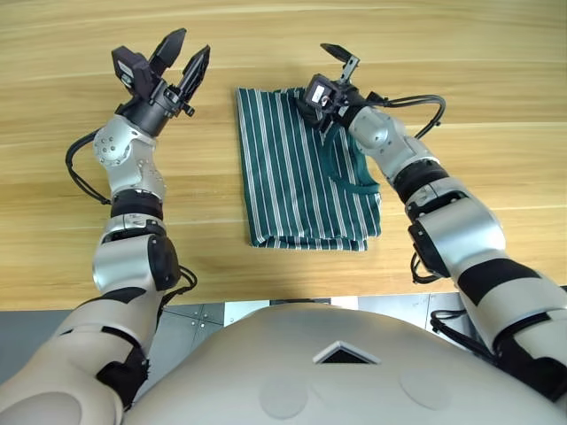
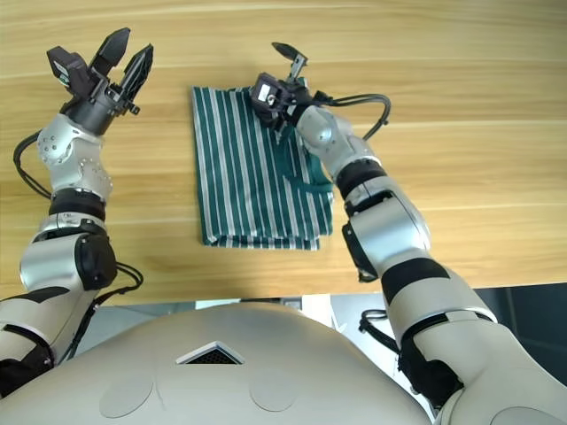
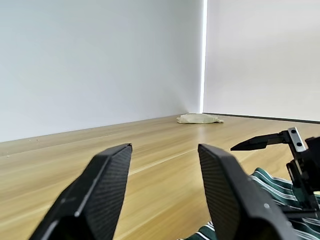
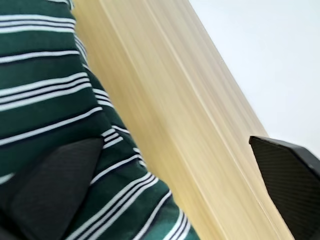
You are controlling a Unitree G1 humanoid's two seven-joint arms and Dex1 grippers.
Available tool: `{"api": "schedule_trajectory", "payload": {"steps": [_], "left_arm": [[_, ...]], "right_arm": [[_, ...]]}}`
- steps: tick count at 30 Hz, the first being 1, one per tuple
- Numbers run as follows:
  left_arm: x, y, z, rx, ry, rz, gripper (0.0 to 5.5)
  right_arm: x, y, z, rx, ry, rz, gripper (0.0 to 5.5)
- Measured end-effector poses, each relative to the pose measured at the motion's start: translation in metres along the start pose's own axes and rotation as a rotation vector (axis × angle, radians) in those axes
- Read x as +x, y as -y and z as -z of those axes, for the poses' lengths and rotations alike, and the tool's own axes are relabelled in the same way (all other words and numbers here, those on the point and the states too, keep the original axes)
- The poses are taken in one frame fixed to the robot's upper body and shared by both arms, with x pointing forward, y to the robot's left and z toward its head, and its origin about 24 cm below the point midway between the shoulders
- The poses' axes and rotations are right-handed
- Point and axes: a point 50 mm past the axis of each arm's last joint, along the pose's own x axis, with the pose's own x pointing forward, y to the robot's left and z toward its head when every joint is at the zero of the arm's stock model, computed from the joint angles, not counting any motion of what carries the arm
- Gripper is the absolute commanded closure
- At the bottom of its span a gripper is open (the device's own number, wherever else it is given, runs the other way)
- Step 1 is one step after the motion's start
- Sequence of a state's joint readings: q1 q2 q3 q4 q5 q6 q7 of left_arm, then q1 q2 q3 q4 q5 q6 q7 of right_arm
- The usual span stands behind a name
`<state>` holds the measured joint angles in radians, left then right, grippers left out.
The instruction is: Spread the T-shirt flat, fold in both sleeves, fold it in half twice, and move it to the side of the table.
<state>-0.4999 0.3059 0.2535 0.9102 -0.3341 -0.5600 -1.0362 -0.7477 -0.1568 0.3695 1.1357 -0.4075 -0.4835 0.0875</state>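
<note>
Wooden desk [image 1: 478, 53] carries the striped T-shirt [image 1: 292, 177], folded into a narrow rectangle at centre. Right gripper [image 1: 321, 78] is spread wide, grasping nothing, one finger at the shirt's far right corner. Left gripper [image 1: 190, 44] is parted, empty, raised left of the shirt.

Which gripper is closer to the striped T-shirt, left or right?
Right. The right gripper, open, is over the far right corner of the T-shirt, one finger on the cloth. The left gripper, open, is off to its left, apart from it.
</note>
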Motion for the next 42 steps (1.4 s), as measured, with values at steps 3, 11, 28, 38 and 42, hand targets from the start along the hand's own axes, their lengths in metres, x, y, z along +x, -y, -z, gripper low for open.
{"api": "schedule_trajectory", "payload": {"steps": [3, 11, 28, 38, 42], "left_arm": [[-0.006, 0.008, -0.015, 0.149, 0.033, 0.132, 3.05], [-0.040, 0.049, -0.063, 0.456, 0.004, 0.649, 2.85], [-0.087, 0.120, -0.007, 0.753, -0.305, 1.084, 1.13], [-0.082, 0.121, -0.006, 0.777, -0.279, 1.077, 1.11], [-0.081, 0.121, -0.006, 0.781, -0.276, 1.081, 1.11]], "right_arm": [[-0.010, 0.033, -0.016, 0.105, 0.162, 0.094, 0.13], [-0.107, 0.055, -0.036, 0.041, 0.405, -0.166, 0.10], [-0.225, -0.045, -0.003, -0.128, 0.169, -0.961, 0.10], [-0.207, -0.033, 0.004, -0.168, 0.133, -0.822, 0.58], [-0.205, -0.029, 0.011, -0.169, 0.102, -0.788, 1.38]]}}
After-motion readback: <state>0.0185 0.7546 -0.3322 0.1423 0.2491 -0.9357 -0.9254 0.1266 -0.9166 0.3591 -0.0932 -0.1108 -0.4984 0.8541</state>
